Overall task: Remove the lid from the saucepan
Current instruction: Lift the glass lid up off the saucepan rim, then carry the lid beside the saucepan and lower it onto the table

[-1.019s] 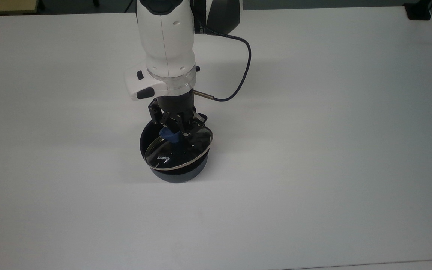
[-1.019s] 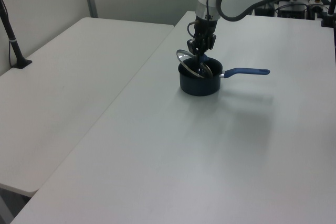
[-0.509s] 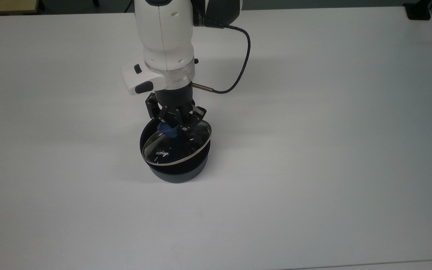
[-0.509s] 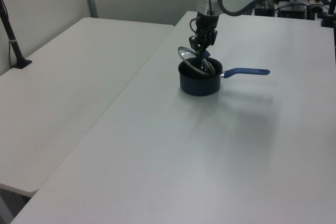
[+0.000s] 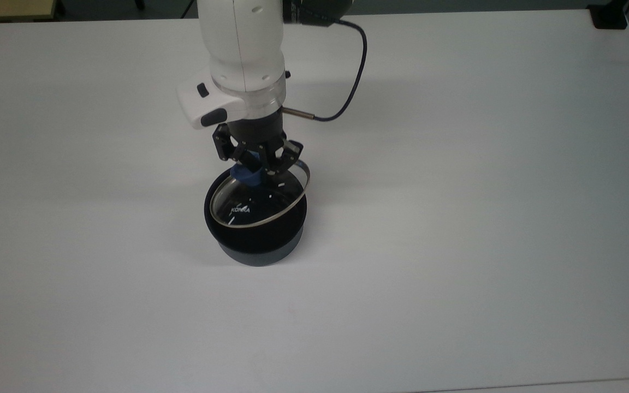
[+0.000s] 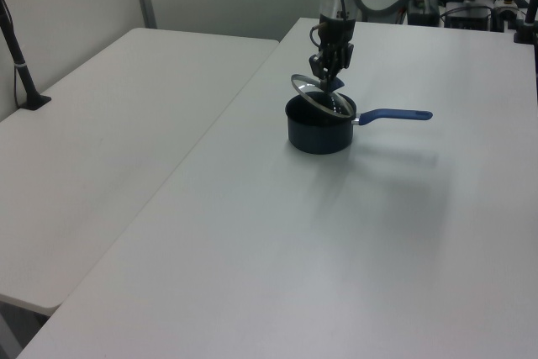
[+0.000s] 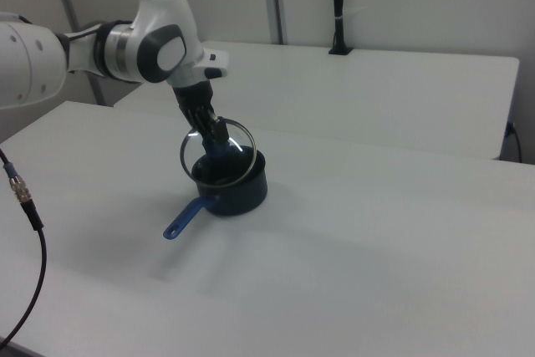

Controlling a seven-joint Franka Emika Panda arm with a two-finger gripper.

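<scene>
A: Since a second ago, arm and gripper (image 5: pixel 256 164) had climbed and drawn toward the top view's upper edge; the lid (image 5: pixel 257 203) rose with them.

B: Grip?

A: Fingers clamped tight on the lid's blue knob (image 5: pixel 244 176). Nothing else held.

B: Lid position?

A: Tilted, glass face turned toward the top view's upper left. In the left view the lid (image 6: pixel 318 97) hung clear of the pan's rim on its left, higher than half a second back. Whether its low edge touched the rim, could not tell.

B: And the saucepan?

A: Saucepan (image 5: pixel 255 237) had not shifted on the white table (image 5: pixel 456 218). Handle (image 6: pixel 395 114) pointed to the left view's right; in the right view the handle (image 7: pixel 185 217) ran toward the lower left.
</scene>
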